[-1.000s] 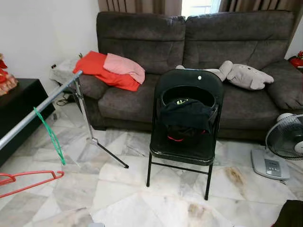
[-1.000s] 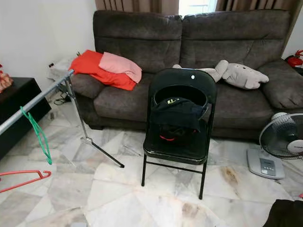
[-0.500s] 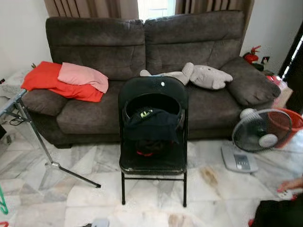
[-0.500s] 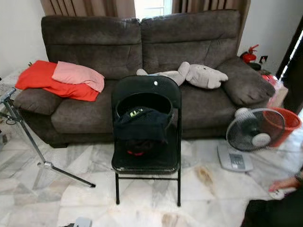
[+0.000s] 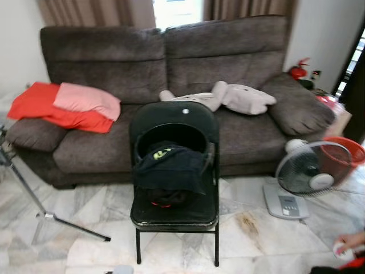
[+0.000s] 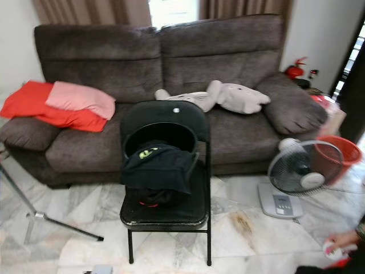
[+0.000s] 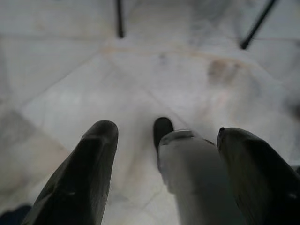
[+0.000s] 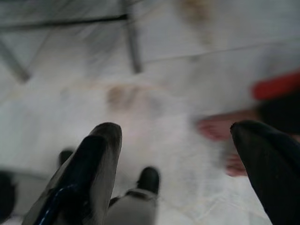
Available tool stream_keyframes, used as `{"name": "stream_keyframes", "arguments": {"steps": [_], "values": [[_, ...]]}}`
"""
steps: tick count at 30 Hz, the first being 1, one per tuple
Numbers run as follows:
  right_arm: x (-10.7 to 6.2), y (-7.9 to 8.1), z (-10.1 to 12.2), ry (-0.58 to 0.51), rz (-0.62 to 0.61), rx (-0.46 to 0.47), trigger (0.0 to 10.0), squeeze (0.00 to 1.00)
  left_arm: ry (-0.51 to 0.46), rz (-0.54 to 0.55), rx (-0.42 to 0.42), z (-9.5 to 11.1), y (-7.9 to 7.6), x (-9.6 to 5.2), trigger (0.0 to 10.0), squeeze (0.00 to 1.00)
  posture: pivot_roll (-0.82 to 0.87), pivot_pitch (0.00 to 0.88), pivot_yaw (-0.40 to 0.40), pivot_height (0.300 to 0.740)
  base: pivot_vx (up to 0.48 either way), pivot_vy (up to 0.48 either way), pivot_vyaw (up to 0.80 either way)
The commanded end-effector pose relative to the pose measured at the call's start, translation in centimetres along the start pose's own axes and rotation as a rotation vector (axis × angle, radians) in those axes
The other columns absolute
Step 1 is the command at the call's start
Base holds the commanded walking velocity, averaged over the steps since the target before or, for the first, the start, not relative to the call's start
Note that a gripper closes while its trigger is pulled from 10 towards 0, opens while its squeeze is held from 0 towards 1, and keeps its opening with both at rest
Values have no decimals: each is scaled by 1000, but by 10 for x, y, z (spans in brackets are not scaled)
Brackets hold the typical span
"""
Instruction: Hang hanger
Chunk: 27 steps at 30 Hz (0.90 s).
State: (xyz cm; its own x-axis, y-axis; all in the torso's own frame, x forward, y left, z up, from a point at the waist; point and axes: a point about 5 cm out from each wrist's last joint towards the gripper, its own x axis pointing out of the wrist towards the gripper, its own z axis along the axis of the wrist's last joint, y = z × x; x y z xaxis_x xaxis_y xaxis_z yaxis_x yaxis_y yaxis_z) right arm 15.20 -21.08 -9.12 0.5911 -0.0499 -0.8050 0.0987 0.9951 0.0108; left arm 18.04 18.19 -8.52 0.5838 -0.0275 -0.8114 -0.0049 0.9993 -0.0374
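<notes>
The metal stand [image 5: 43,216] of the clothes rack rests on the marble floor at the far left, with one thin leg running toward the chair. My left gripper [image 7: 164,131] hangs low over the floor, open, with nothing between its fingers. My right gripper [image 8: 177,129] also hangs over the floor, open and holding nothing. A black folding chair [image 5: 174,212] stands before me, bearing a round black basket [image 5: 171,134] with dark clothes [image 5: 170,168] draped over its rim.
A brown sofa [image 5: 245,51] spans the back, with red and pink cloth [image 5: 63,105] on its left and a grey plush toy [image 5: 239,98] in the middle. On the right stand a floor fan [image 5: 311,177] and a red basket [image 5: 351,151]. A person's hand [image 5: 348,244] reaches in low right.
The camera has swung to the right, so the rack's rail and the green and red hangers have slid out past the left edge. The person's hand came into view low right.
</notes>
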Motion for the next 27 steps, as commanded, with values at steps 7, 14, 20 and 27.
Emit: {"name": "stream_keyframes", "arguments": {"steps": [7, 14, 20, 27], "values": [[-7, -16, -13, 14, -17, -20, 10000, 0, 18, 8, -7, -4, 2, -1, 10000, 0, -35, 9, 31, 740, 339, 0, 800], [-6, -21, -2, -19, 0, -23, 10000, 0, 19, 14, -2, -4, 2, -1, 10000, 0, -42, 12, 32, 740, 88, 0, 391], [4, -12, 37, -129, 14, -77, 10000, 0, 26, 8, 0, -7, 1, -1, 10000, 0, -50, 14, 30, 740, 0, 0, 0], [7, 14, 69, -311, 44, -175, 10000, 0, 48, 0, 5, -13, -2, -2, 10000, 0, -73, 16, 22, 740, 0, 0, 0]]}}
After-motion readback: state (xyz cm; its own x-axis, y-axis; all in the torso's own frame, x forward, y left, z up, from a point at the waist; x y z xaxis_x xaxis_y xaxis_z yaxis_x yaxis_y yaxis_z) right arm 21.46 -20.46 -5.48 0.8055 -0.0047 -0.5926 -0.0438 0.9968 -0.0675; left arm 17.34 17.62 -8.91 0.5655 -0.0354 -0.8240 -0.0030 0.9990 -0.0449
